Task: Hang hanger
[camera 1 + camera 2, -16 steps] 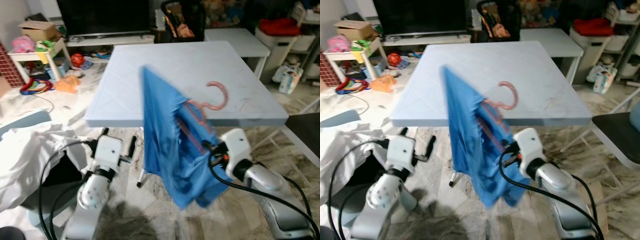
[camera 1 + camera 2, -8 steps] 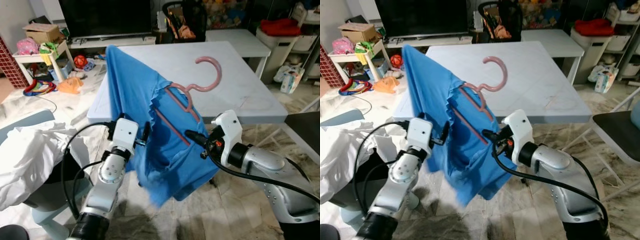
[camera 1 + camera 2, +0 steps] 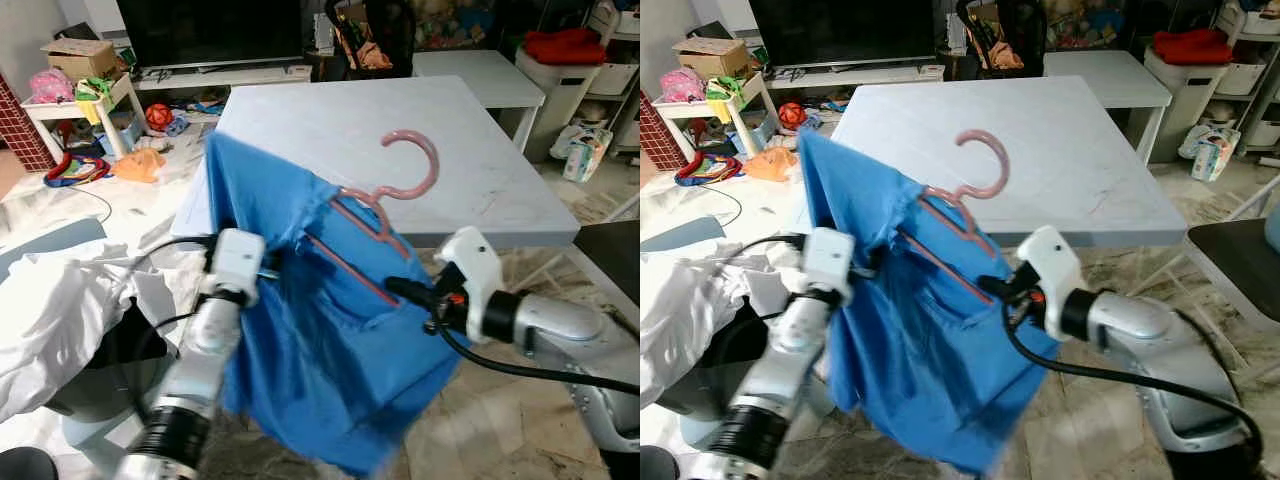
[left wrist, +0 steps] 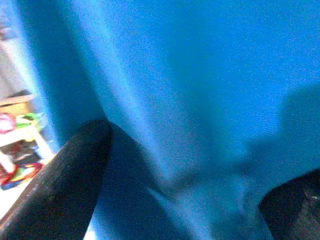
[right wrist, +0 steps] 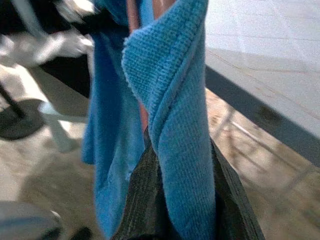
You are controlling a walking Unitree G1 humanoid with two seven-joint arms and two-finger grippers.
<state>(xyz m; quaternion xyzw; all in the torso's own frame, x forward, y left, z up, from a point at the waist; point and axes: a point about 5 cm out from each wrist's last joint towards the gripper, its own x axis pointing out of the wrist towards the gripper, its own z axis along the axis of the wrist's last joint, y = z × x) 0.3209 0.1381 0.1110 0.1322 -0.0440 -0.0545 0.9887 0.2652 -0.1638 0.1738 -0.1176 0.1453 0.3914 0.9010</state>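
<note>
A pink plastic hanger [image 3: 385,200] is threaded into a blue shirt [image 3: 320,370], and its hook [image 3: 412,160] sticks up free in front of the pale table [image 3: 300,110]. My right gripper [image 3: 393,288] is shut on a fold of the shirt's cloth beside the hanger's lower bar; the right wrist view has blue knit wrapped over the dark fingers [image 5: 145,200]. My left gripper [image 3: 268,268] is at the shirt's left side, its tips in view in front of the cloth. In the left wrist view its fingers [image 4: 65,175] stand apart with blue cloth behind them.
A white sheet [image 3: 60,320] lies over a dark seat at my left. A dark chair [image 3: 615,250] stands at the right, a second white table [image 3: 470,70] behind. Toys and a cardboard box [image 3: 75,55] crowd the back left floor.
The shirt and hanger have come higher and closer, and the cloth now hangs spread wider. My left gripper has gone from beside the shirt to the front of its left side.
</note>
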